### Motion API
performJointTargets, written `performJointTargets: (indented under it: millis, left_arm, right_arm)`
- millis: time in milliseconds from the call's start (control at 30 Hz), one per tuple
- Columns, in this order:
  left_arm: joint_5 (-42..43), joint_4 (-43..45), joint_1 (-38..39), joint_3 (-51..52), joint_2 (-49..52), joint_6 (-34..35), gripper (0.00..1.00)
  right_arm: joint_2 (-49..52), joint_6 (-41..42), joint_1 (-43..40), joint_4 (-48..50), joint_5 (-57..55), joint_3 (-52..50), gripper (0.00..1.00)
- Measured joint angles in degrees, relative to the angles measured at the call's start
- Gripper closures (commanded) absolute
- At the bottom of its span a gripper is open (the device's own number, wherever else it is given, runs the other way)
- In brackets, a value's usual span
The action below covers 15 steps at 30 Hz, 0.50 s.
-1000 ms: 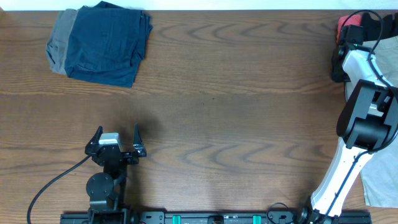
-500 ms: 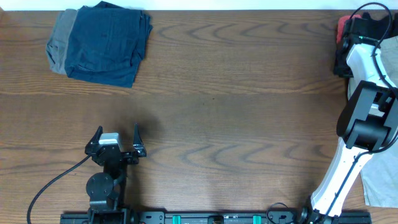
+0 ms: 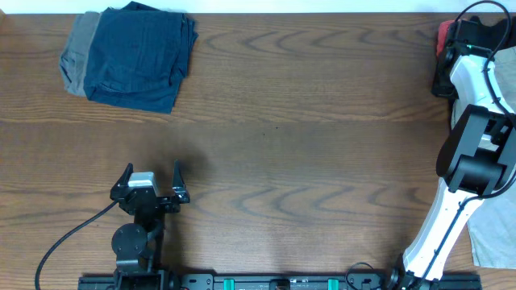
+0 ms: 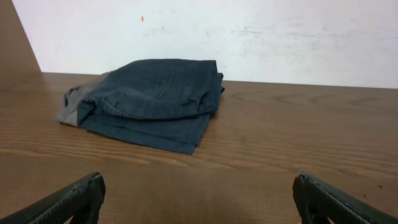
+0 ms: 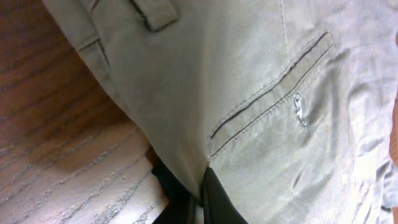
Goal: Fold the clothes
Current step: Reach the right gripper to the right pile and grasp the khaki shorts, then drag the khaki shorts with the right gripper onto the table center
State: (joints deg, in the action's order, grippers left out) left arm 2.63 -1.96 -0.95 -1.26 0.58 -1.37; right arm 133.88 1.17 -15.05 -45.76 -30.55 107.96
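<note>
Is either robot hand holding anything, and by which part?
The left gripper is open and empty. The right gripper seems to pinch the beige shorts just below the pocket slit.

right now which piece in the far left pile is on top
The navy piece is on top; the grey piece lies under it, only a strip showing at the pile's left edge.

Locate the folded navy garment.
In the overhead view the navy garment lies far left, atop a grey piece, straight ahead of the open left hand.
</note>
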Motion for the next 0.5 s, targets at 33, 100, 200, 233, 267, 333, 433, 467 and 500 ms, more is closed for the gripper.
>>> performJointTargets:
  millis: [33,100,200,233,267,333,433,467,500]
  left_arm:
    - [-0.02,0.00,0.00,0.00,0.00,-0.02,0.02]
    - [-0.02,0.00,0.00,0.00,0.00,0.00,0.02]
    - [0.00,0.00,0.00,0.00,0.00,-0.02,0.02]
    - [0.00,0.00,0.00,0.00,0.00,-0.02,0.02]
    - [-0.02,0.00,0.00,0.00,0.00,-0.02,0.02]
    - [-0.02,0.00,0.00,0.00,0.00,-0.02,0.02]
    - [-0.02,0.00,0.00,0.00,0.00,-0.02,0.02]
    - [-0.02,0.00,0.00,0.00,0.00,-0.02,0.02]
    - [-0.02,0.00,0.00,0.00,0.00,-0.02,0.02]
  right_arm:
    - [0.00,0.79,0.02,-0.15,-0.22,0.07,0.99]
    - [0.00,2.12,0.02,-0.39,-0.61,0.13,0.99]
    - [-0.28,4.90,0.02,-1.14,-1.07,0.31,0.99]
    - [-0.55,5.84,0.02,-1.49,-1.16,0.31,0.99]
    - [-1.03,7.08,0.02,-1.90,-1.29,0.31,0.99]
    - [-2.80,9.81,0.02,-2.97,-1.44,0.31,0.99]
    - [-6.47,12.74,0.22,-3.85,-1.51,0.31,0.99]
    - [-7.93,13.40,0.37,-4.09,-1.53,0.31,0.99]
    - [-9.51,13.94,0.63,-4.22,-1.46,0.31,0.99]
